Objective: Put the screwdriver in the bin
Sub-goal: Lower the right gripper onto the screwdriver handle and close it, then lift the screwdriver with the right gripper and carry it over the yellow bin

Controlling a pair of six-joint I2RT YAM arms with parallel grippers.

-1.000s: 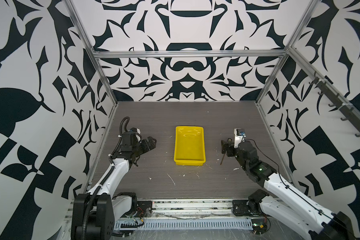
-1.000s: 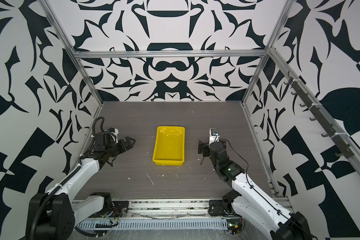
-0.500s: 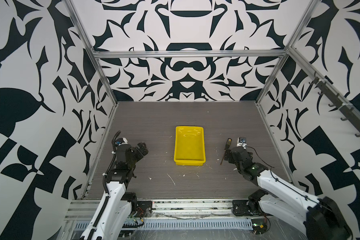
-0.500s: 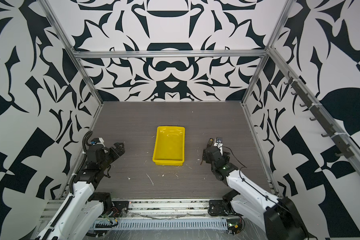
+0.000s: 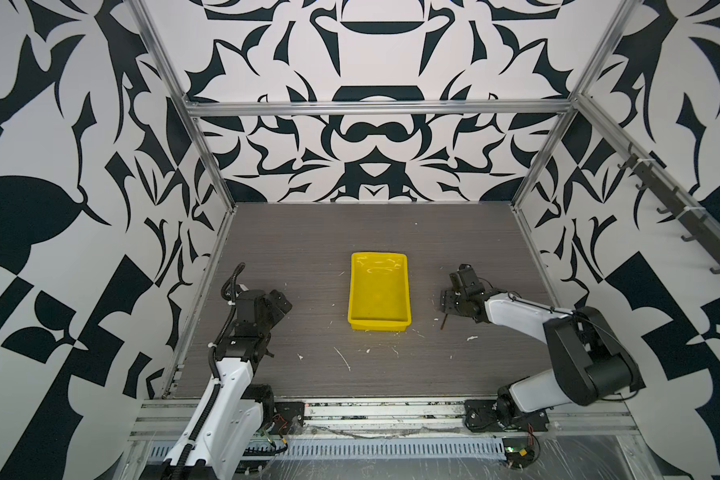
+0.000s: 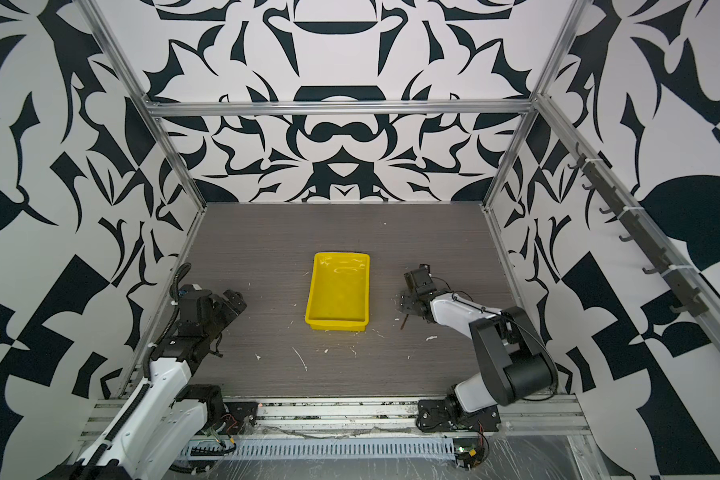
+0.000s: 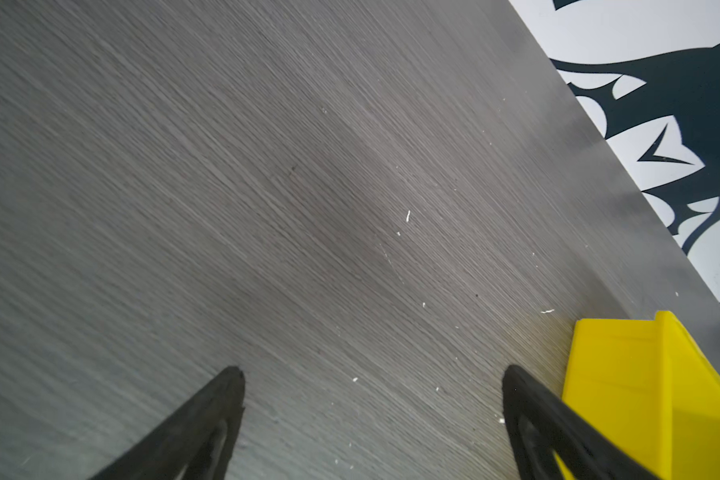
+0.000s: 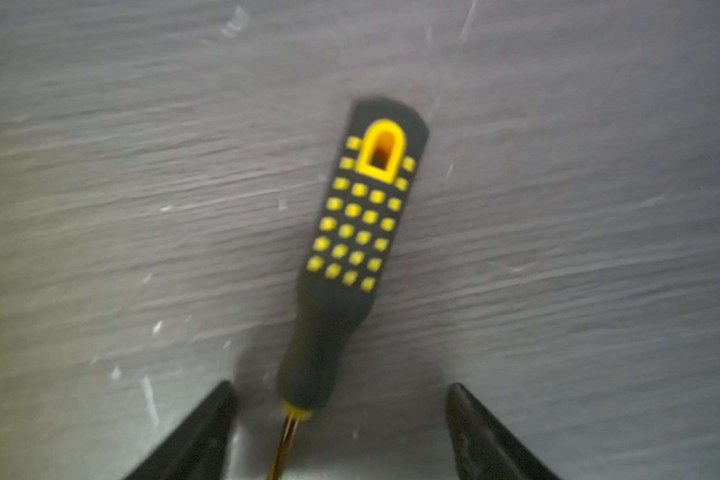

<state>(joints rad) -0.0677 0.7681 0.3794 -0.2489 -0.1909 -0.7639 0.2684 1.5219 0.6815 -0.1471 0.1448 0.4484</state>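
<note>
The screwdriver (image 8: 358,232) lies flat on the grey table; its black handle carries yellow square dots. My right gripper (image 8: 339,386) is down over it and open, one finger on each side of the neck and shaft, with gaps on both sides. In both top views only the shaft tip (image 5: 443,323) (image 6: 403,323) pokes out from under the right gripper (image 5: 449,301) (image 6: 408,301). The yellow bin (image 5: 379,325) (image 6: 336,325) stands empty left of it, mid-table. My left gripper (image 5: 281,301) (image 6: 233,301) (image 7: 373,370) is open and empty, with a corner of the bin (image 7: 624,374) beside one finger.
White flecks and a sliver of debris (image 5: 344,358) are scattered on the table in front of the bin. Metal frame posts and patterned walls close in the table on three sides. A rail of hooks (image 5: 678,212) runs along the right wall.
My right arm has folded down and its gripper has dropped over the screwdriver, covering the handle in the top views. My left arm has drawn back toward the front left.
</note>
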